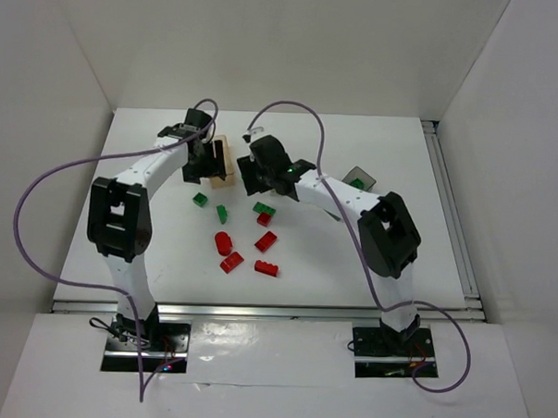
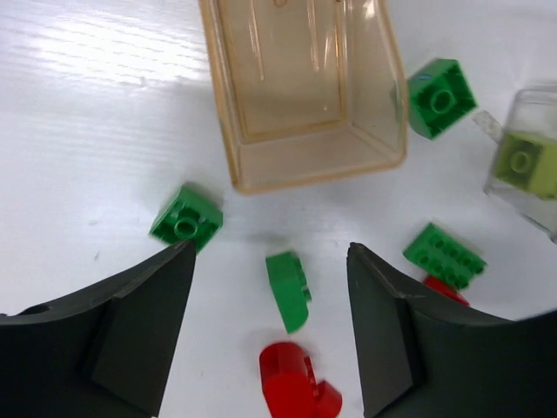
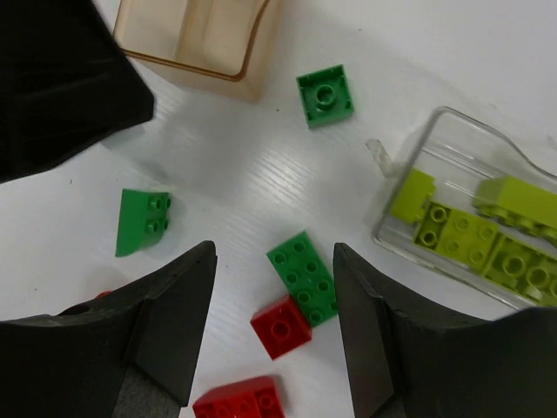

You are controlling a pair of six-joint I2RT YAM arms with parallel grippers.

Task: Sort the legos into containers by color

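Mid-sort, I'd say. The yellow-green legos point(image 3: 461, 235) sit in the clear container point(image 3: 461, 148), the peach container point(image 2: 313, 157) looks empty, and reds and greens lie loose on the white worktop point(image 1: 369, 259). Both pincers are spread apart with nothing in them: the left pincer point(image 2: 270, 257) is over a green wedge point(image 2: 289, 290), the right pincer point(image 3: 274, 252) over a green brick point(image 3: 305, 277). Next up, probably: lower, pinch, carry. Plain white walls all round.

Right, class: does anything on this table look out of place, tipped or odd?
Nothing broken or spilled. The peach box looks empty, while red bricks and green bricks lie scattered on the table, unsorted. The clear box holds only yellow-green bricks. One sloped green brick seems to lie on its side.
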